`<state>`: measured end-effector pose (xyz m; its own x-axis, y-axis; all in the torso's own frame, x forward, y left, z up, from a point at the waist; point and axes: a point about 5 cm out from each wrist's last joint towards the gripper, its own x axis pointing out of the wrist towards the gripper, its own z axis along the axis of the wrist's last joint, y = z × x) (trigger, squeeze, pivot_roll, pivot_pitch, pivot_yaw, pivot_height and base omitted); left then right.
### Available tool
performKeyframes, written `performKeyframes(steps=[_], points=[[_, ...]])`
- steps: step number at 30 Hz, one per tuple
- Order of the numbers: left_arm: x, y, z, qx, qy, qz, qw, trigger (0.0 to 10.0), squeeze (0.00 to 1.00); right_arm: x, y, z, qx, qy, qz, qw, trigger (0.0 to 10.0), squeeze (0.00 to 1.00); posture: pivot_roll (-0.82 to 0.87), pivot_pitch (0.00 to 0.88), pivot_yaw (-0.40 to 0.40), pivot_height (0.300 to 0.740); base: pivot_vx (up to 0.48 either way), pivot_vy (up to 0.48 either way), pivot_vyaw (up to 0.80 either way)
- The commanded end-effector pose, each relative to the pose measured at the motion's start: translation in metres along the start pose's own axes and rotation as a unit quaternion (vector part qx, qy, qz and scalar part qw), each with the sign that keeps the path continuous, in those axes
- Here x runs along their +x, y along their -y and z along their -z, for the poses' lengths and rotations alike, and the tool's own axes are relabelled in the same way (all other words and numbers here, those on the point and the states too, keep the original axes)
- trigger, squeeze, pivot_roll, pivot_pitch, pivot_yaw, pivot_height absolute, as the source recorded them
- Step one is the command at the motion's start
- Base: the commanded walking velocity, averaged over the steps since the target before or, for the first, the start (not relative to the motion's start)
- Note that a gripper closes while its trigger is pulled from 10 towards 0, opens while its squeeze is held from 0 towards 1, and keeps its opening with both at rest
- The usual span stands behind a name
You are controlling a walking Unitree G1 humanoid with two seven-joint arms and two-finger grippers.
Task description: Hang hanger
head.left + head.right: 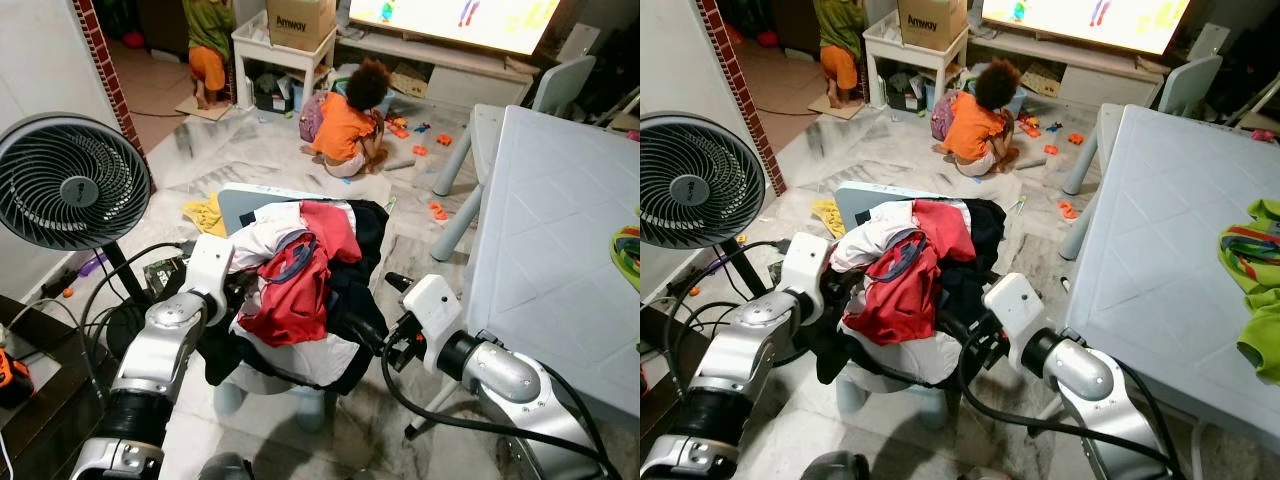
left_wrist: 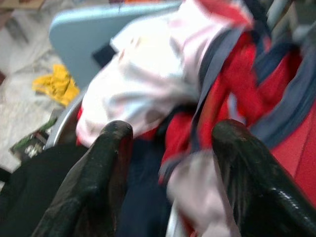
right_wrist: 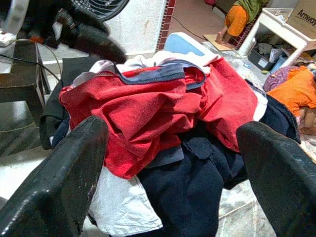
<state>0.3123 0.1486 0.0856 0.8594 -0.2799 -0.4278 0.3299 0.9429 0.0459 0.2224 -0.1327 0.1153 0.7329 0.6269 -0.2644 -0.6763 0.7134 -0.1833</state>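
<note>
I have both grippers spread wide and empty against the clothes pile (image 1: pixel 300 290) on the chair (image 1: pixel 240 205), the left gripper (image 2: pixel 168 173) at its 9 o'clock edge, the right gripper (image 3: pixel 173 163) at 4 o'clock. I can't make out a hanger anywhere, so it may be buried in the pile. I'd lift the red shirt (image 3: pixel 148 108) slowly and pinch only 1 layer, not the heap.

— What stands at the left?
— A black fan (image 1: pixel 70 182), near the wall.
— And farther off?
— A person in orange (image 1: pixel 347 122) sits on the floor among toys; beyond, a cardboard box (image 1: pixel 300 20) tops a white shelf.
— The right?
— A pale table (image 1: pixel 1160 250) bearing a green cloth (image 1: pixel 1255 285).
</note>
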Motion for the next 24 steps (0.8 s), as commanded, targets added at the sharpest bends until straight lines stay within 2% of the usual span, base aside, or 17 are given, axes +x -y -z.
performKeyframes(steps=[1,2,4,9,12,15,16,18,24], points=[[0.002,0.002,-0.007,-0.006,0.012,0.003,1.000,10.0,0.64,-0.002,0.003,0.000,-0.008,-0.001,0.007,1.000,10.0,0.00,-0.08,0.011,-0.089,0.740,0.000,0.000,0.00],[0.003,0.010,-0.007,-0.023,0.011,0.009,1.000,10.0,0.00,-0.003,0.003,0.000,-0.009,0.000,0.010,1.000,10.0,0.00,-0.08,0.010,-0.084,0.740,0.000,0.000,0.00],[0.003,0.014,-0.006,-0.037,0.011,0.013,0.999,10.0,0.00,-0.002,0.004,0.000,-0.009,0.000,0.011,1.000,10.0,0.00,-0.08,0.010,-0.084,0.740,0.000,0.000,0.00],[-0.011,0.016,0.001,-0.071,0.017,-0.044,0.996,10.0,0.00,-0.001,0.002,0.000,-0.009,0.002,0.008,1.000,10.0,0.00,-0.06,0.015,-0.086,0.740,0.000,0.000,0.00],[-0.017,0.020,0.005,-0.092,0.009,-0.042,0.995,10.0,0.00,0.001,0.002,0.000,-0.011,0.003,0.006,1.000,10.0,0.00,-0.05,0.015,-0.086,0.740,0.000,0.000,0.00],[-0.022,0.023,0.013,-0.094,-0.005,-0.041,0.995,10.0,0.00,0.003,0.002,0.000,-0.011,0.005,0.005,1.000,10.0,0.00,-0.04,0.014,-0.086,0.740,0.000,0.000,0.00],[-0.021,0.023,0.021,-0.094,-0.018,-0.030,0.995,10.0,0.00,0.005,0.002,0.000,-0.011,0.006,0.005,1.000,10.0,0.00,-0.04,0.012,-0.085,0.740,0.000,0.000,0.00],[-0.021,0.023,0.023,-0.095,-0.022,-0.027,0.995,10.0,0.00,0.005,0.002,-0.001,-0.011,0.007,0.005,1.000,10.0,0.00,-0.04,0.013,-0.084,0.740,0.000,0.000,0.00],[-0.012,0.022,0.010,-0.102,-0.013,-0.019,0.995,10.0,0.00,0.005,0.001,-0.001,-0.014,0.010,0.009,1.000,10.0,0.00,-0.05,0.008,-0.079,0.740,0.000,0.000,0.00]])
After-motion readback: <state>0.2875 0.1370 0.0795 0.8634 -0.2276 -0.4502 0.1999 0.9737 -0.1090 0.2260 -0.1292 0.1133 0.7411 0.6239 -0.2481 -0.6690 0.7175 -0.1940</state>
